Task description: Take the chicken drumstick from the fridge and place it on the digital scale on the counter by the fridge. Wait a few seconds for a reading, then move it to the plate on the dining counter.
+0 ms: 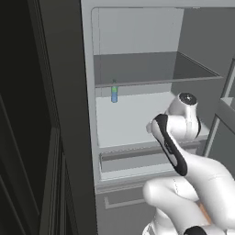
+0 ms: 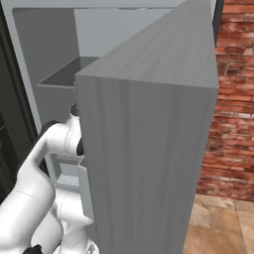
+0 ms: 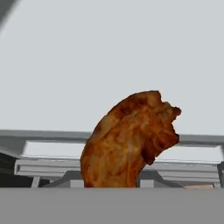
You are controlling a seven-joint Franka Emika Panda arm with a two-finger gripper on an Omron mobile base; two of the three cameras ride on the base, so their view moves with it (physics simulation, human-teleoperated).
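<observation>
Hand view puts the chicken drumstick (image 3: 131,140) at lower centre, close to the lens, its reddish-brown meaty bulk rising from the bottom edge against the pale grey inside of the fridge (image 3: 109,52). The fingertips are hidden beneath it, so whether the claw is clamped on the drumstick or merely behind it cannot be told from here.

Left base view looks into the open fridge: a dark upper shelf (image 1: 151,69) across the top half, a pale lower shelf (image 1: 133,117) in the middle, and a wide grey drawer (image 1: 137,163) below. One small blue-green bottle (image 1: 114,93) stands upright at the back left of the lower shelf. The white arm (image 1: 183,151) reaches in from the lower right — its wrist covers the shelf's right end.

Right base view is mostly taken by the grey fridge door (image 2: 149,149), with a brick wall (image 2: 233,99) at the right edge.
</observation>
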